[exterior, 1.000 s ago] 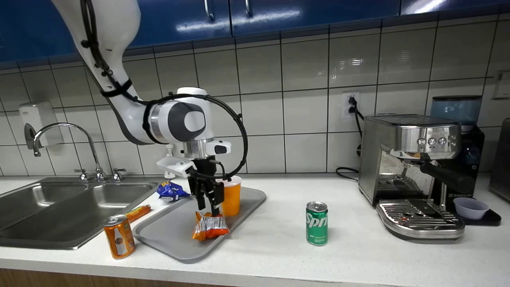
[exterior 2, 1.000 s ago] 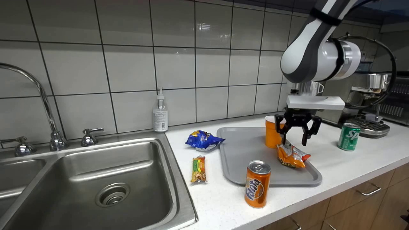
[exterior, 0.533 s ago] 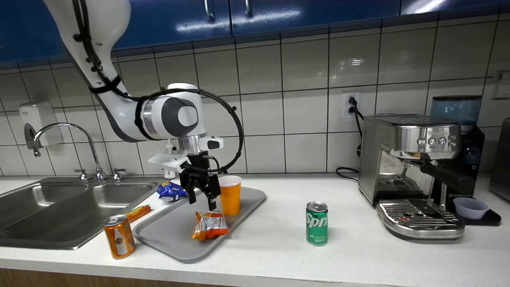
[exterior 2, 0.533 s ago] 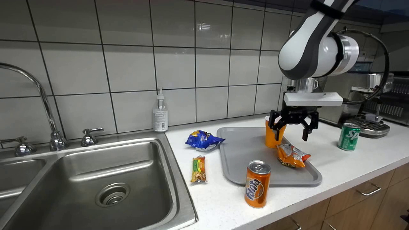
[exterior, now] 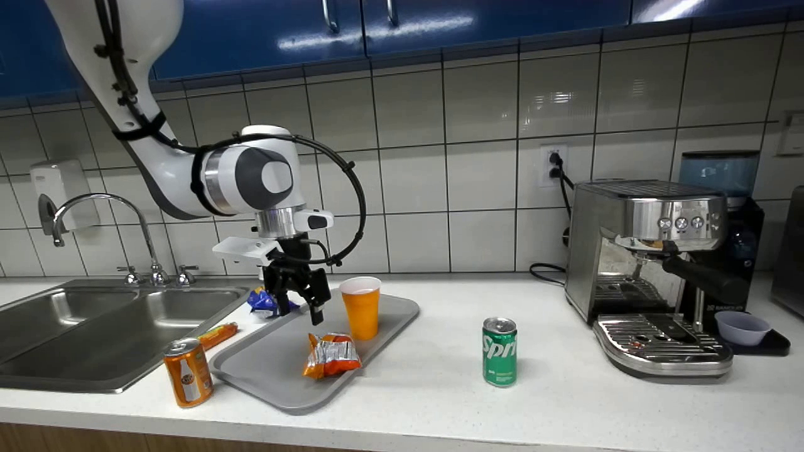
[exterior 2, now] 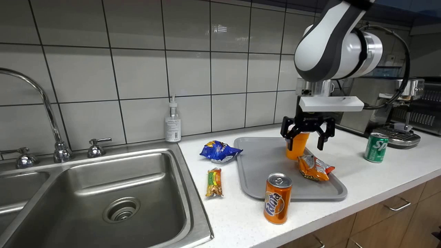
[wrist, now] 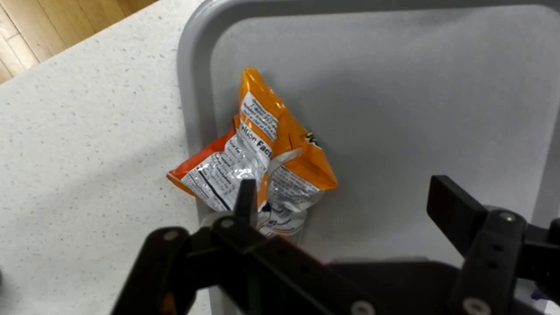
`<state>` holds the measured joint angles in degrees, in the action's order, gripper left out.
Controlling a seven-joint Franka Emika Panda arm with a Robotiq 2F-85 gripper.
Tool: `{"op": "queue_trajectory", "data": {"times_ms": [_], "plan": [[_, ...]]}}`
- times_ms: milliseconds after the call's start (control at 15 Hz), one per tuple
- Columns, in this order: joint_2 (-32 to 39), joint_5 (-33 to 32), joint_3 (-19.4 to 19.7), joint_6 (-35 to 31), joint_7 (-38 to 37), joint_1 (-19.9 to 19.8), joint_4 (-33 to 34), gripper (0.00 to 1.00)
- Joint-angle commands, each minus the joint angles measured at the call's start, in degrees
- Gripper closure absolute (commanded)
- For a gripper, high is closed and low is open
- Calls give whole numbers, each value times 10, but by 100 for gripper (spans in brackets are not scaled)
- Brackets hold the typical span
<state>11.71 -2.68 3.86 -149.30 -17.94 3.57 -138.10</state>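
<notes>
And the black two-fingered gripper (exterior 2: 305, 144) hangs above the flat grey rectangular tray (exterior 2: 262, 163), fingers spread wide, nothing in their grasp! Read the clock from the tray's middle in an exterior view: the crumpled orange-and-silver foil snack bag (exterior 2: 315, 168) lies on the tray at about three o'clock, and the tapering orange cup (exterior 2: 299, 146) stands upright between one and two. Off the tray, there's the orange metal Fanta can (exterior 2: 277, 203) around six and the crinkled blue foil bag (exterior 2: 219, 151) just past nine.

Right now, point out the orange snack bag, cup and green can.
Orange snack bag (wrist: 263, 149), in wrist view: printed label.
Cup (exterior: 362, 312), in an exterior view: outer wall.
Green can (exterior 2: 376, 148), in an exterior view: side.
</notes>
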Motion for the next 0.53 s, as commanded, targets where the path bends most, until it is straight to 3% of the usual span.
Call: {"op": "queue_trajectory", "data": {"times_ms": [0,467], "plan": [[-25,3,-18,5,11,5,-15,0],[-30,23,-46,13,47,3,-15,0]]}}
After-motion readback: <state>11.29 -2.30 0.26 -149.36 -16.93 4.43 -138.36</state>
